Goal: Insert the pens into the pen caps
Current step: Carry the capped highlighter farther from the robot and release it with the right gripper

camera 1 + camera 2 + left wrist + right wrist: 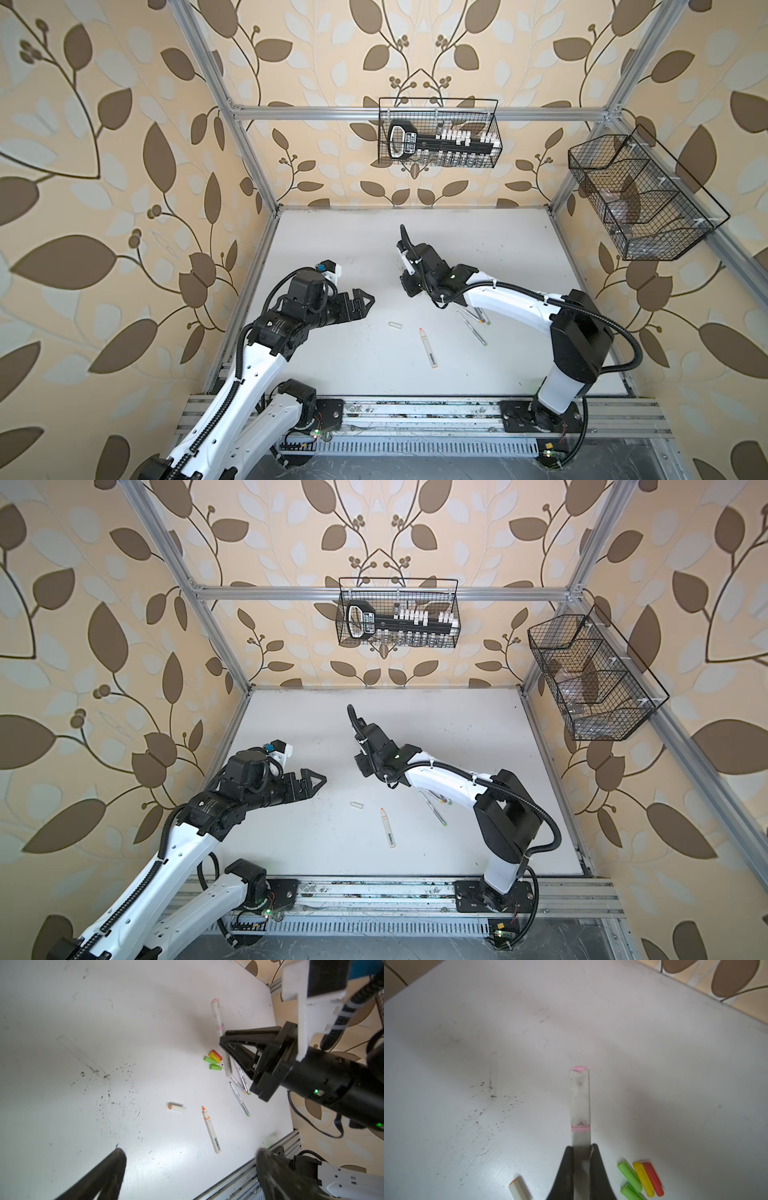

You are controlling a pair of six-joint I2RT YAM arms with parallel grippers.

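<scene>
Two black fingers of the right gripper [581,1148] are clamping the bare barrel of a pale grey marker [580,1101]. The marker's capped end, pink at the tip with a pink band at the cap's base, is pointing away from the wrist over the white table [332,257]. Just beside that gripper, four coloured caps [640,1180] are lying bunched together: two lime green, one yellow, one red. Near them, thin white pens [241,1093] are lying crossed in a loose heap. Toward the middle of the table, an orange-tipped marker [428,347] is lying uncapped, and a loose pale grey cap [395,325] is resting close to it, not touching. The left gripper [368,300] is hovering over the table's left part, jaws spread wide and gripping nothing.
</scene>
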